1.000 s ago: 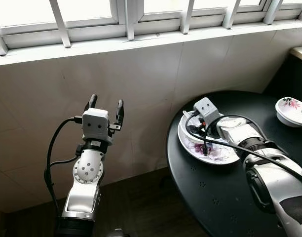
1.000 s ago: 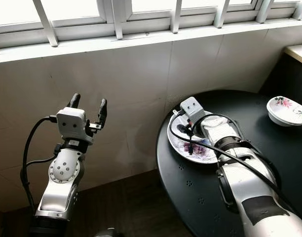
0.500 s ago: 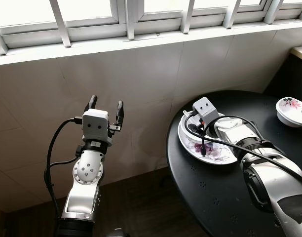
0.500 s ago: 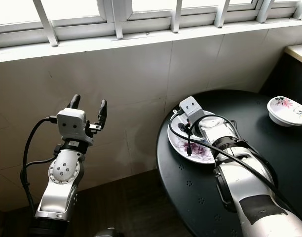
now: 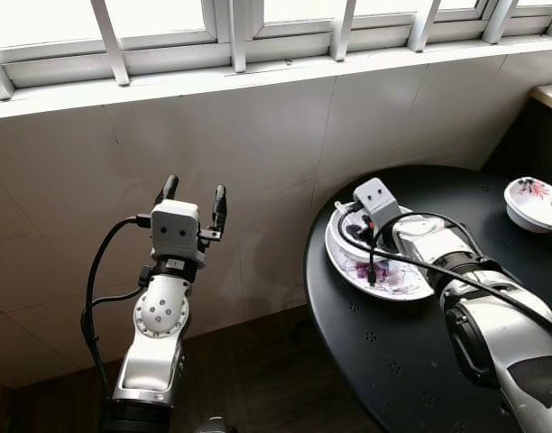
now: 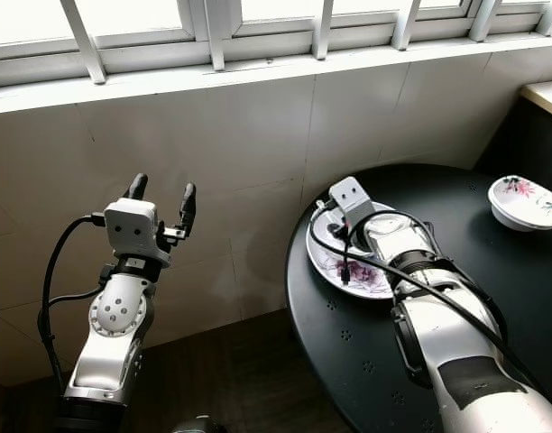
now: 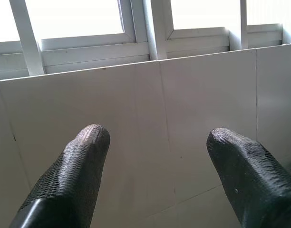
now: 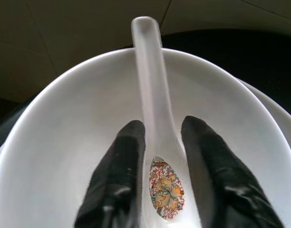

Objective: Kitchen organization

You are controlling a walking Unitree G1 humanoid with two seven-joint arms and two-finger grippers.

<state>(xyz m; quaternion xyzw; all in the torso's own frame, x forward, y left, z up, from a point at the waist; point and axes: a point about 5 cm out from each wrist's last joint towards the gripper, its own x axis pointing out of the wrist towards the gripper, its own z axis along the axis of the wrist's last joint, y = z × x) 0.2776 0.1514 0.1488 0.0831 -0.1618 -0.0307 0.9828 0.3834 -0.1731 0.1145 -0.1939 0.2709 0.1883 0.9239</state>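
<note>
- Right gripper [image 8: 159, 161]: I see its two black fingers narrowed to a slim gap, one on each side of a white ceramic spoon [image 8: 152, 104], pressed against the spoon where handle meets scoop. I read this as a grip on the spoon.
- The spoon has a painted orange-and-red motif in its scoop, which sits between the fingertips. Its long axis runs straight along the fingers' line, handle pointing away from the wrist, the handle end reaching over the far rim of a white bowl [image 8: 64, 142].
- The spoon lies inside that bowl; I cannot tell whether the scoop rests on the bowl's bottom or is just off it.
- From the head views, the right gripper [image 5: 359, 236] reaches down at the left edge of a round black table [image 5: 411, 361], over a white plate with purple flowers [image 5: 393, 278]. The bowl sits on that plate, mostly hidden behind the wrist and its cables.
- Left gripper [image 5: 193, 193]: raised in open air left of the table, fingers pointing up toward the tiled wall [image 5: 258, 135] and window frame [image 5: 231, 45]. In its wrist view the fingers [image 7: 74, 175] stand wide apart with nothing between them.
- A second flowered bowl [image 5: 535, 202] sits at the table's far right, well apart from the plate.
</note>
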